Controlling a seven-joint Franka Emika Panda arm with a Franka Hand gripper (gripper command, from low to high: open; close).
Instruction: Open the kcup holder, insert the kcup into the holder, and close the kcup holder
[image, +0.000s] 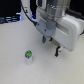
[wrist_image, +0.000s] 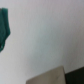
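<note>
I see the gripper (image: 51, 44) hanging above the white table (image: 15, 50), holding nothing; can't tell jaw width. The kcup (image: 29, 56) stands upright, apart from it, toward the exterior view's left.

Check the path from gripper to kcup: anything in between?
Nothing visible. The kcup stands alone on the white table, toward the exterior view's left of the gripper, with only bare surface between them. The kcup holder isn't clearly identifiable in either view.
</note>
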